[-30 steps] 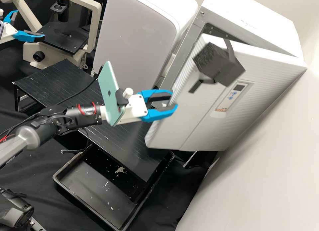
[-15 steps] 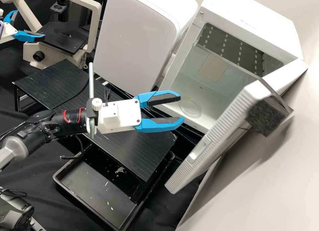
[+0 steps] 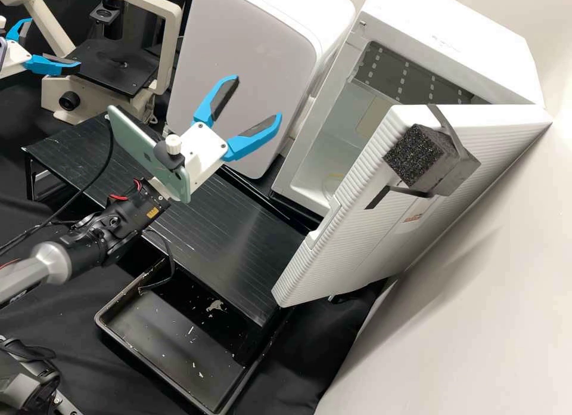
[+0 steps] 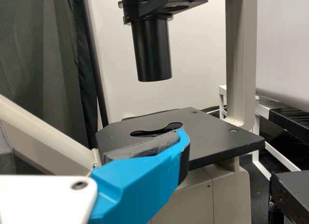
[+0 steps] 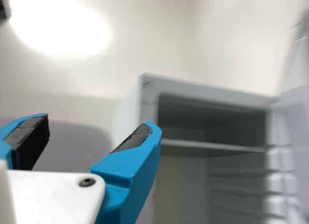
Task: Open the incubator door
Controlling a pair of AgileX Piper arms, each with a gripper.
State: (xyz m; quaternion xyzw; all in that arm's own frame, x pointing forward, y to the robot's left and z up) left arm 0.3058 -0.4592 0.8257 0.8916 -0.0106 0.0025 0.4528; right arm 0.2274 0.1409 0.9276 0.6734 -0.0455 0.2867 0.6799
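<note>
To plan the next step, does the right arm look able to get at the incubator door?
Probably yes: the right gripper is open and empty, with nothing visible between it and the open door.

An incubator point(image 3: 459, 30) stands at one o'clock in the high view, beside a cabinet point(image 3: 244, 57) at twelve, a microscope point(image 3: 59, 88) at ten, a tray point(image 3: 170, 346) at seven.

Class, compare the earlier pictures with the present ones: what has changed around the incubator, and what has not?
The incubator door, only slightly ajar at first, swung wide open, then partly back; it now stands wider than at first. The right gripper, first at the door's edge, has come off it and drawn back, up and left in the high view, fingers apart. The left gripper and the microscope stayed put.
</note>
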